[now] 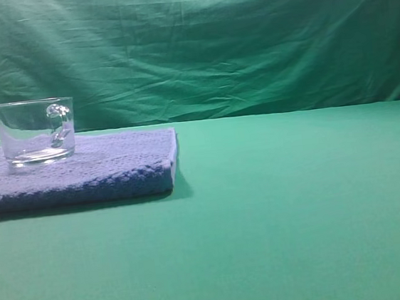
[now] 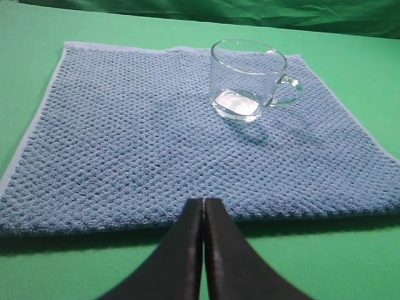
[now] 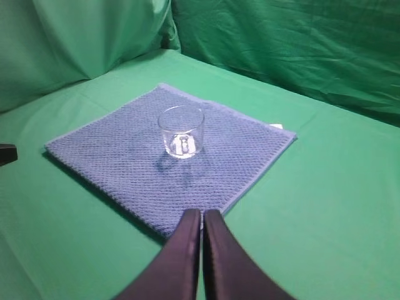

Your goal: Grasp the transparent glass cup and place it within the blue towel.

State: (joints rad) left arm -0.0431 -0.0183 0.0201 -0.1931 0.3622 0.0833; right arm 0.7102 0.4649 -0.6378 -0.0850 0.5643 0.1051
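The blue towel (image 2: 144, 144) lies flat on the green table (image 1: 299, 211), its near edge just ahead of the left gripper (image 2: 204, 209), whose two dark fingers are pressed together with nothing between them and hang over bare green cloth just short of that edge. In the right wrist view the right gripper (image 3: 202, 219) is likewise closed tight and holding nothing, its tips just short of the towel's nearest corner, with the towel spreading away ahead of it and to its left. Green table lies free to the right of that gripper and beyond the towel's far corner, up to the draped green backdrop (image 3: 281, 50) that rises behind. In the exterior high view the towel sits at the far left, its right edge dropping to the table with a wide stretch of green surface to the right of it. The transparent glass cup (image 2: 249, 80) stands upright on the towel, mouth up, well inside its borders; from the left gripper it is ahead and slightly to the right, toward the towel's far edge, and from the right gripper it is straight ahead near the towel's middle. Nothing can be seen inside the cup. Its small curled handle (image 2: 289, 90) points to the right as the left wrist camera sees it, and faces the right wrist camera.
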